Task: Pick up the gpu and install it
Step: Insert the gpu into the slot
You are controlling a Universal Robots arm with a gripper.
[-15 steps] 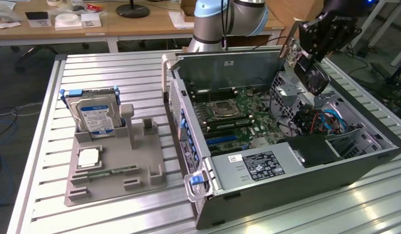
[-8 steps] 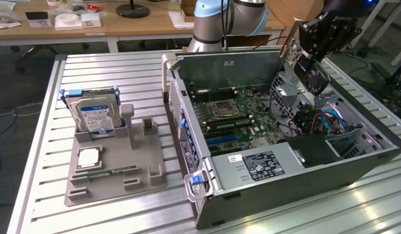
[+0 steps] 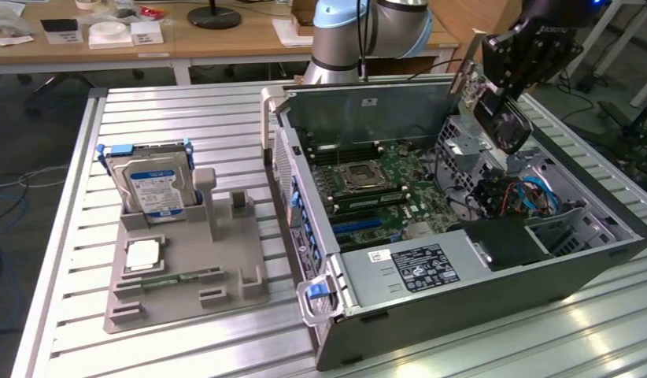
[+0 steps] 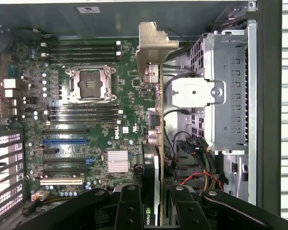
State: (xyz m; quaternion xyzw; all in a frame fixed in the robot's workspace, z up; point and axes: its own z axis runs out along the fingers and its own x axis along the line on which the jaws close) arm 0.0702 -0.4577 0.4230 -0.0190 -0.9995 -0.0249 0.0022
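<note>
Grey steel computer case is being noted lying open on the slatted metal surface.

- Inside the case, a green motherboard is being shown flat against the floor. A silver-framed CPU socket is set between rows of black memory slots.
- A power supply with a black label is being housed at the near corner.
- A silver drive cage and loose blue and red cables are being seen along the side at the exterior view's right.

Toward the exterior view's left of the case, a grey moulded tray is being observed.

- A hard drive with a blue-white label is being carried upright in a slot.
- A square silver chip is lying in a recess.
- A narrow green memory stick is lying just beside the chip.

The gpu is being held in the air, on edge, over the case's far corner at the exterior view's right, apart from the motherboard. The end effector is clamped on it, with black fingers pressed against both faces.

A black shroud with a round fan and a green board edge are being shown in the exterior view. In the wrist view the card is being seen edge-on, with a metal bracket at its far end.
</note>
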